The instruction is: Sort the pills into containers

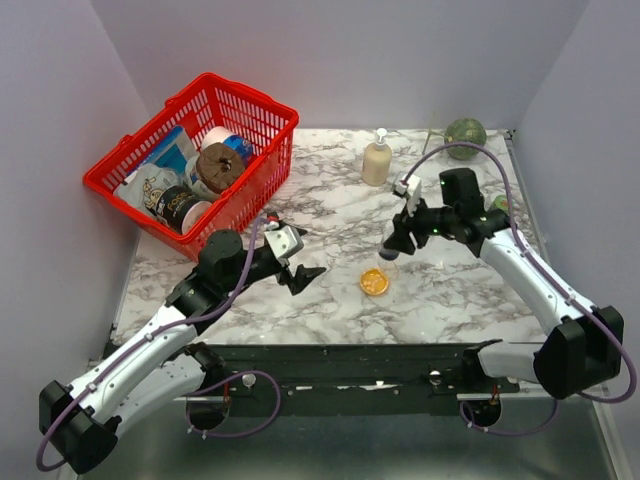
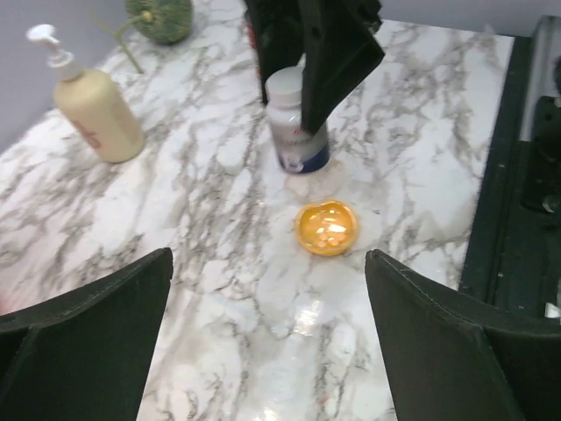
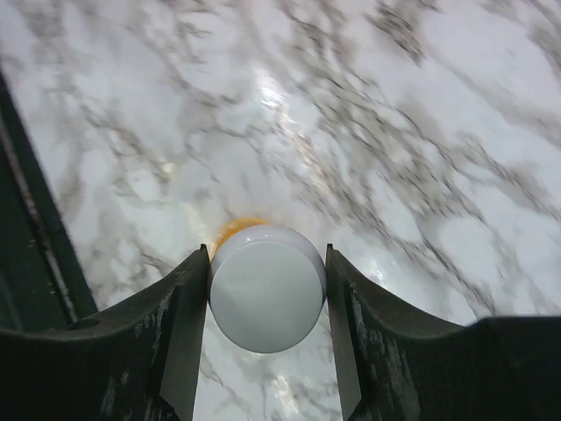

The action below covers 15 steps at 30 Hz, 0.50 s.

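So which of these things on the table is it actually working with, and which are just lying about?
Part of the job: tiny orange pills; the shallow round plastic dish holding them; the small white capped pill bottle, gripped by the right hand.

Just lying about: red plastic basket; beige pump bottle; round green object at the far edge.

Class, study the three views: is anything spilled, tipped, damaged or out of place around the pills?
Nothing stands out. The pills lie together in the small dish, none loose on the marble; the capped pill bottle stands upright between the fingers of the right gripper.
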{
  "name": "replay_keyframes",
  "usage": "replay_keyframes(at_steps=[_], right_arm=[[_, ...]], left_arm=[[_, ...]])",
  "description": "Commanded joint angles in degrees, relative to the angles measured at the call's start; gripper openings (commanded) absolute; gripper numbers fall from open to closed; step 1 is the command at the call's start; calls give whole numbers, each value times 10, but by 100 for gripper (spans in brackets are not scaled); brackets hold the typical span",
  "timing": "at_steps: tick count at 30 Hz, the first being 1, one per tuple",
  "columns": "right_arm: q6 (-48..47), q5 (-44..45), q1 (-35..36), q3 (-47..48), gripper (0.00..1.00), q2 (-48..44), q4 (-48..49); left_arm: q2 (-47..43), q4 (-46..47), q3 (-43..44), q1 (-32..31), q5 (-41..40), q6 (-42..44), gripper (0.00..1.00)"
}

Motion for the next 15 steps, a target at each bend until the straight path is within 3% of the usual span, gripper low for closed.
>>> replay_keyframes(at_steps=[1,5,10,15], right_arm=[[45,99,-84,-44,18,-57,76],[49,170,-180,-89,19,-69,116],[43,196,-303,-121,27,-38,155],[11,202,-361,-126,30,0,163]], left_arm=[[-15,1,-39,4,-86,37,99],[7,-3,-39,5,-95,42,99],[9,3,-46,5,-104,49,99],[6,2,-49,5,-102,51,99]])
